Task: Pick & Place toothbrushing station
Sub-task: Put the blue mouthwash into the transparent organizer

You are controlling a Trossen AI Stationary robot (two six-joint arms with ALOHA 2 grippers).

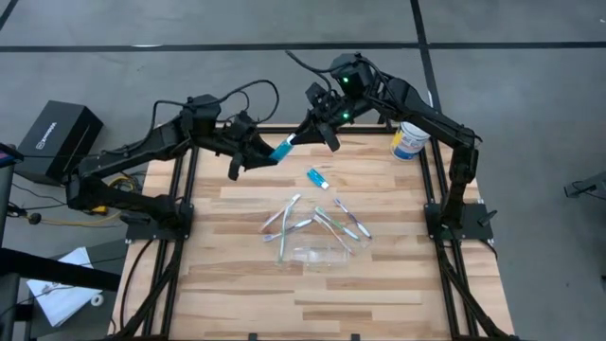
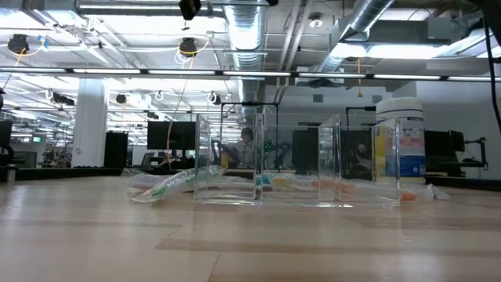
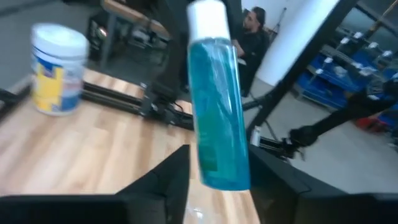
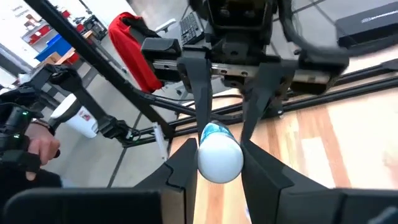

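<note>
A teal toothpaste tube with a white cap is up in the air over the table's far edge, between my two grippers. My left gripper is opening around its tail end. My right gripper is shut on its cap end. A second teal-and-white tube lies flat on the table. Several thin pale toothbrushes lie scattered at mid-table. The clear plastic container rests on the table just nearer than them, and it also shows in the low view. My left gripper has the tube's tail end between its two opening fingers, coming from the table's left. The tube sticks out forward along the fingers, cap away from the wrist, lifted clear of the table. My right gripper has the white cap between its two fingers, which lie against the cap's two sides. It comes from the table's far right, facing my left gripper, with the cap end toward its wrist. The tube is clear of the table.
A large white tub with a blue-yellow label stands at the far right corner and also shows in the left wrist view. A black box sits off the table's left. A person sits beyond the table. The near half is bare wood.
</note>
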